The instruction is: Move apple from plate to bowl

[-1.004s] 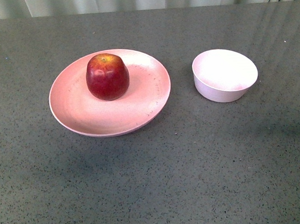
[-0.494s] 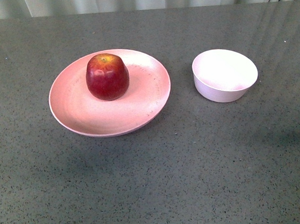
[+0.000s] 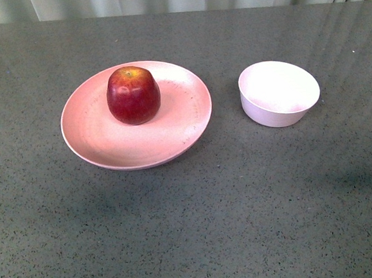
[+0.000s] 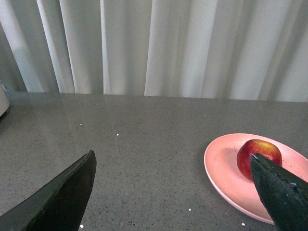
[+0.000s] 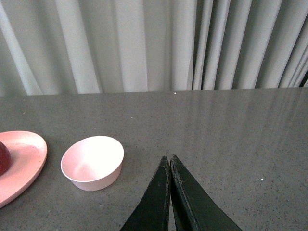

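Grey speckled stone tabletop (image 3: 193,228) carries everything, and by my judgement you are at the very start: the pick is not yet begun and neither arm shows in the front view. Your wide, shallow pink plate (image 3: 95,130) sits left of centre toward the table's far edge. The small pale pinkish-white bowl (image 3: 279,93) stands apart from it, toward the right edge, and is empty. The glossy dark-red apple (image 3: 133,95) rests on the plate's far half. Your left gripper (image 4: 172,155) has its fingers spread wide; the right gripper (image 5: 167,159) is pinched together on nothing. Next, you should probably lower the left one around the apple. No brand, label or writing is readable.
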You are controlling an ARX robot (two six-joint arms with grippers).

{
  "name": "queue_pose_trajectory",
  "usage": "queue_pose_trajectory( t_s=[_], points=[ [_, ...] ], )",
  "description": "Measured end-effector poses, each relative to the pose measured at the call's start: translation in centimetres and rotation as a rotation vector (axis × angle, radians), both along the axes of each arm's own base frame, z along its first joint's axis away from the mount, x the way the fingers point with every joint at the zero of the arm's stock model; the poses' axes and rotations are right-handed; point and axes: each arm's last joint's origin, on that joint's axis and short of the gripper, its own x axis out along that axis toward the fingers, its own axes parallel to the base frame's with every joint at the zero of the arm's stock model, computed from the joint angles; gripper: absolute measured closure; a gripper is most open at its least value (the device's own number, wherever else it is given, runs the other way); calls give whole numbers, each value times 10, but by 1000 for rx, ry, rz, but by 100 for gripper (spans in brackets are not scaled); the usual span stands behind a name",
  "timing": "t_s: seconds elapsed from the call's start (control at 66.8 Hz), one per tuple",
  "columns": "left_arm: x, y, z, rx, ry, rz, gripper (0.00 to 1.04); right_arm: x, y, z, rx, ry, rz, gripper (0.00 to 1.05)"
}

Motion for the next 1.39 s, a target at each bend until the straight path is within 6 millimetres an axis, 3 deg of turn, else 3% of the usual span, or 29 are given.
queue_pose_trajectory(
  t_s=[0.509, 0.899, 0.974, 1.034, 1.094, 1.393],
  points=[
    [0, 0, 0, 0, 0, 0, 9, -13, 0, -3, 0, 6, 1, 103],
    [0, 0, 0, 0, 0, -1, 9, -13, 0, -3, -1, 6, 1, 31],
    [1, -1, 0, 42, 219, -199, 9, -13, 0, -3, 0, 6, 0, 19],
    [12, -7, 3, 8, 411, -424, 9, -13, 0, -3, 0, 5, 4, 8],
    [26, -14, 4, 7, 451, -509, 9, -13, 0, -3, 0, 5, 5, 9],
    [101, -56, 14, 49, 415, -588, 9, -13, 0, -3, 0, 5, 2, 9]
  ],
)
